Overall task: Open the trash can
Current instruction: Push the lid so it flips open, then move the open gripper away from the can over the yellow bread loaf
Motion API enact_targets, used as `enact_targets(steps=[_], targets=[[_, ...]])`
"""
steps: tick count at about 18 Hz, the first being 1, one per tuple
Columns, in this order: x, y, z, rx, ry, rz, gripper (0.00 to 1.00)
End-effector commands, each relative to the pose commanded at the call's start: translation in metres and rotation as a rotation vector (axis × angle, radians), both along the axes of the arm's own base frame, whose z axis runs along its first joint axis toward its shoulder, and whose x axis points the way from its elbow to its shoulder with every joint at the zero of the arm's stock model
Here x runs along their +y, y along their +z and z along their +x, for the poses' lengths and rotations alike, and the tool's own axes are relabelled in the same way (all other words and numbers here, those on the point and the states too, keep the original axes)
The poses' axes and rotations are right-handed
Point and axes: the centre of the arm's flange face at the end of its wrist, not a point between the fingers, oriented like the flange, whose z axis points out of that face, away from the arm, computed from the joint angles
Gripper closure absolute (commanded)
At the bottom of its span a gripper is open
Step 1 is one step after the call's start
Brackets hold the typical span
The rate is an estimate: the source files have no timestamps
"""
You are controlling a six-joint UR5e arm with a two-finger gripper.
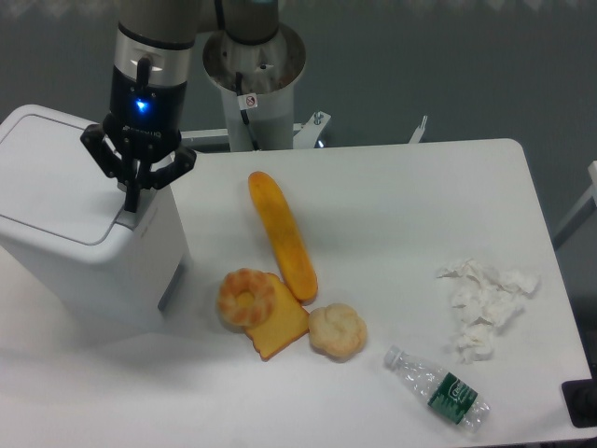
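I'm hovering my tool (pixel 131 198), fingers pinched narrow and holding nothing, right over the grey push bar (pixel 137 203) of the trash can (pixel 75 219) at the surface's left end. I'm aiming to press straight down, centred on the bar.

Fingers (pixel 132 200) above trash can (pixel 79 219)

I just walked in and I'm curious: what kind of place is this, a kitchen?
More likely a robotics lab than a kitchen. A robot arm's gripper hovers over a white boxy plastic trash can, and staged bread lies on a plain white table.
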Motion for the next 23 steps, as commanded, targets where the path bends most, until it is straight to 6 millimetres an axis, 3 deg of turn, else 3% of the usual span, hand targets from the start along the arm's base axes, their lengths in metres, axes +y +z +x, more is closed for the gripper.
enact_targets(steps=[12,15,16,19,22,23], targets=[[-0.002,-0.006,-0.002,-0.004,-0.001,-0.009,0.9],[-0.003,0.002,-0.003,0.004,0.003,0.004,0.86],[-0.004,0.004,-0.003,0.005,0.003,0.008,0.81],[-0.005,0.012,-0.003,-0.007,-0.001,0.033,0.47],[-0.01,0.019,-0.012,-0.002,0.018,0.047,0.32],[-0.013,0.019,-0.018,-0.001,0.029,0.047,0.15]])
